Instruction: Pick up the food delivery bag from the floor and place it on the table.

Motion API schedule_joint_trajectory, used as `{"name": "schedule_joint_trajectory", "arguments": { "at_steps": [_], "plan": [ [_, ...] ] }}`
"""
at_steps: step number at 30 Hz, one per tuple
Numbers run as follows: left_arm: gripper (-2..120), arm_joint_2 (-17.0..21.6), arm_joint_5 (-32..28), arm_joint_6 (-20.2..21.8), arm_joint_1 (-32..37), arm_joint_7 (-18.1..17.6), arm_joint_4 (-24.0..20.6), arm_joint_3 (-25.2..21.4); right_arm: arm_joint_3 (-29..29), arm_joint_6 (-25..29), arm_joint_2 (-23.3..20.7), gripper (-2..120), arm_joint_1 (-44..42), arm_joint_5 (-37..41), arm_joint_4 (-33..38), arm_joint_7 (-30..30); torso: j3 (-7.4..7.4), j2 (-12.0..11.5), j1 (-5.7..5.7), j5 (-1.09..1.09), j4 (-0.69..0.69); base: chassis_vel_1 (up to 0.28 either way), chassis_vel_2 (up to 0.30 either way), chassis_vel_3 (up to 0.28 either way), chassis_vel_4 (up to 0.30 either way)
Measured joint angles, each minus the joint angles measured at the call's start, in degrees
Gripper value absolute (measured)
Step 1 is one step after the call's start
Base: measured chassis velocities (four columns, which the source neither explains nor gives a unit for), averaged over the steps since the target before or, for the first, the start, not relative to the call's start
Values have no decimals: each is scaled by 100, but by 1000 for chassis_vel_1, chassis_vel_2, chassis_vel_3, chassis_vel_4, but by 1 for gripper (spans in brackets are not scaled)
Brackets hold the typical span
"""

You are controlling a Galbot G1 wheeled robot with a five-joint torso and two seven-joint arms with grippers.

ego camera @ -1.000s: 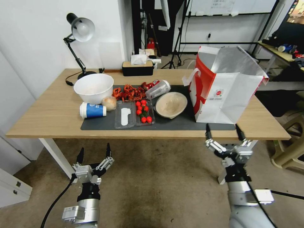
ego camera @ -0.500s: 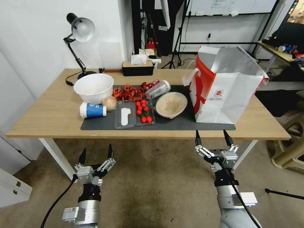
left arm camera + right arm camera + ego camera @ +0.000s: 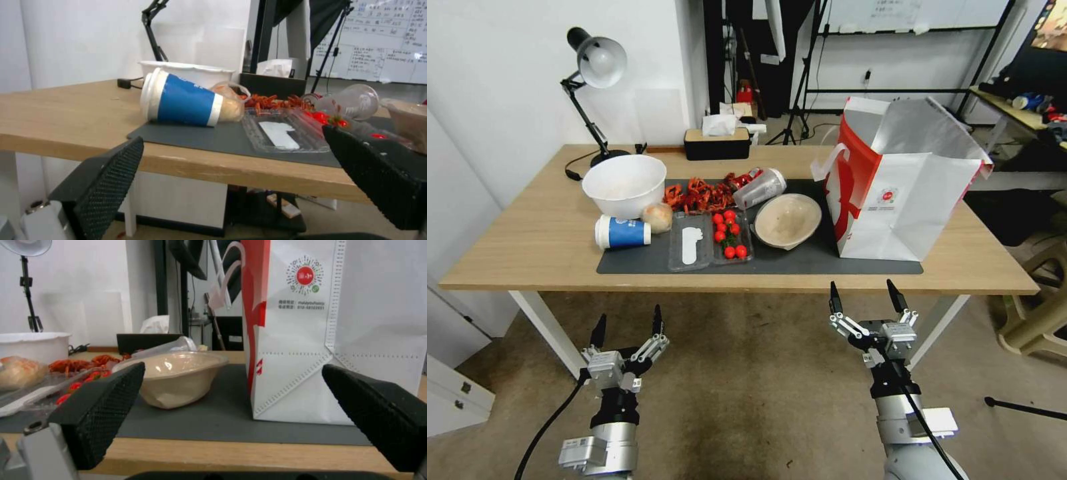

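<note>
The boxy white food delivery bag with red side panels (image 3: 897,190) stands upright on the right end of the light-wood desk (image 3: 540,240). The right gripper (image 3: 864,300) hangs wide open and empty just near of the desk edge; the left gripper (image 3: 627,323) likewise, over the bare brown floor (image 3: 747,400).

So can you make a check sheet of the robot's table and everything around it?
Surface: table, dark grey mat on top.
Job's things: food delivery bag upright on the mat's right end.
Clutter: white bowl, tipped blue cup, tomato tray, brown bowl.
Grippers: left gripper and right gripper open, empty, below the table edge.
Cables: black cable on left arm.
Surroundings: desk lamp, stained floor.
</note>
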Motion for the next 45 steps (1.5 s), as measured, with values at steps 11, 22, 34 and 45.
{"name": "schedule_joint_trajectory", "arguments": {
  "at_steps": [11,22,34,45],
  "plan": [
    [100,-6,49,1,36,-80,-52,-2,-35,-8,24,100,-83,49,-12,-3,0,0,0,0,0,0,0,0,0],
    [100,-21,92,7,36,-168,-61,12,-104,-4,125,100,-215,38,-76,14,0,0,0,0,0,0,0,0,0],
    [100,-16,92,7,42,-177,-65,16,-124,8,135,100,-240,29,-76,22,0,0,0,0,0,0,0,0,0],
    [100,-14,93,7,43,-176,-65,17,-123,11,135,100,-238,27,-72,25,0,0,0,0,0,0,0,0,0]
  ]
}}
